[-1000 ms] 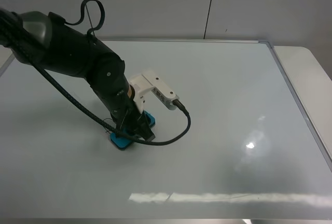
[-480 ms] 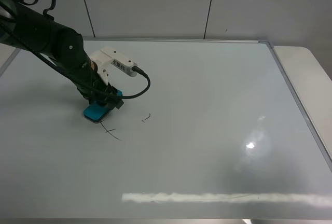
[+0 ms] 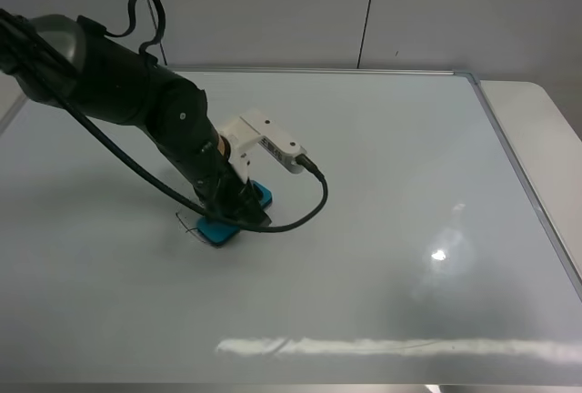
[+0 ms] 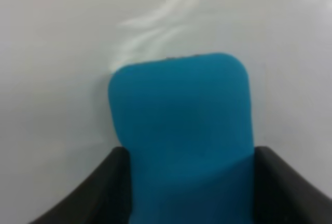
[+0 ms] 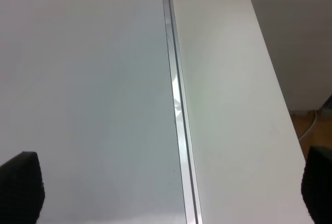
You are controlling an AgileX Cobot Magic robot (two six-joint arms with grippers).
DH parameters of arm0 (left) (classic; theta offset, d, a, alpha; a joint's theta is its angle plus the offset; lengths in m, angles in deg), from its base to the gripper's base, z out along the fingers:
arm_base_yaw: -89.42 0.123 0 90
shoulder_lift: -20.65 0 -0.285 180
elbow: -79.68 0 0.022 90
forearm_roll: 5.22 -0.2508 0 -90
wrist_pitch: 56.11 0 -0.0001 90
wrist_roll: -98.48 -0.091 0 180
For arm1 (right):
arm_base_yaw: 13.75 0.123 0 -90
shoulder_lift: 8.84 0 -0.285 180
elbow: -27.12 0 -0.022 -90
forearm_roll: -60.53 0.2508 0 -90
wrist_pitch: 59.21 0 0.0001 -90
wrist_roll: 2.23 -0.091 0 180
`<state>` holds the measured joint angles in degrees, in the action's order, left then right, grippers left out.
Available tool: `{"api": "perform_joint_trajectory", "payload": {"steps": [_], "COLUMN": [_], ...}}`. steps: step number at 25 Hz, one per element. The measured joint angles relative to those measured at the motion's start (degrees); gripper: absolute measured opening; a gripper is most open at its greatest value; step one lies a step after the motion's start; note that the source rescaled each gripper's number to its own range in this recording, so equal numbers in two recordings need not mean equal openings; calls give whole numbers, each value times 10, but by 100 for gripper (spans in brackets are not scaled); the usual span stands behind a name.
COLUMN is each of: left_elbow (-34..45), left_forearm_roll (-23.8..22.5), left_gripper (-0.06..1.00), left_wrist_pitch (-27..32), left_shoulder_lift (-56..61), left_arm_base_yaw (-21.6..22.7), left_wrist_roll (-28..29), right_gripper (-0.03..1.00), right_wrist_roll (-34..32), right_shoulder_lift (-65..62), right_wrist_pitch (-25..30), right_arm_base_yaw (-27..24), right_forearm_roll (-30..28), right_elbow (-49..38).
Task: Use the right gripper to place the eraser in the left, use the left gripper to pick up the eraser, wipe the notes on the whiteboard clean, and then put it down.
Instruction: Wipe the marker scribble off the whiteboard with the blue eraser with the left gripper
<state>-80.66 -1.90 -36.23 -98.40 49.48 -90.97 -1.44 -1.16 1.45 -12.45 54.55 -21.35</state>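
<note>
Grey wall panels behind; white table (image 3: 527, 111) showing only along the right edge, beyond a whiteboard (image 3: 409, 156) lying flat inside its metal frame (image 5: 179, 130). Left of centre, toward the left edge: blue eraser (image 3: 218, 232) flat on the board, clamped between the black fingers (image 4: 101, 193) of the left gripper (image 3: 235, 213), arm slanting down from the far left corner. Just beside the eraser, on its left-edge side: faint scrap of dark ink (image 3: 186, 226). Above the frame at the right edge: right gripper (image 5: 166, 187), tips spread wide apart, grasping nothing.
</note>
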Motion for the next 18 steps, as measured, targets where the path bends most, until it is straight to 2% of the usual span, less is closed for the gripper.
{"api": "perform_joint_trajectory", "payload": {"steps": [4, 8, 12, 18], "left_elbow": [-4, -22, -30, -40], "left_forearm_roll": [24, 32, 37, 13], "left_gripper": [3, 3, 3, 3], "left_wrist_pitch": [-7, 8, 16, 0], "left_shoulder_lift": [-8, -17, -20, -27], "left_arm_base_yaw": [-50, -57, -37, 37], "left_wrist_roll": [-1, -1, -1, -1], "right_gripper": [100, 100, 100, 100], "right_wrist_roll": [0, 0, 0, 0], "right_shoulder_lift": [0, 0, 0, 0], "right_wrist_pitch": [0, 0, 0, 0], "right_arm_base_yaw": [0, 0, 0, 0], "right_forearm_roll": [0, 0, 0, 0], "right_elbow": [0, 0, 0, 0]}}
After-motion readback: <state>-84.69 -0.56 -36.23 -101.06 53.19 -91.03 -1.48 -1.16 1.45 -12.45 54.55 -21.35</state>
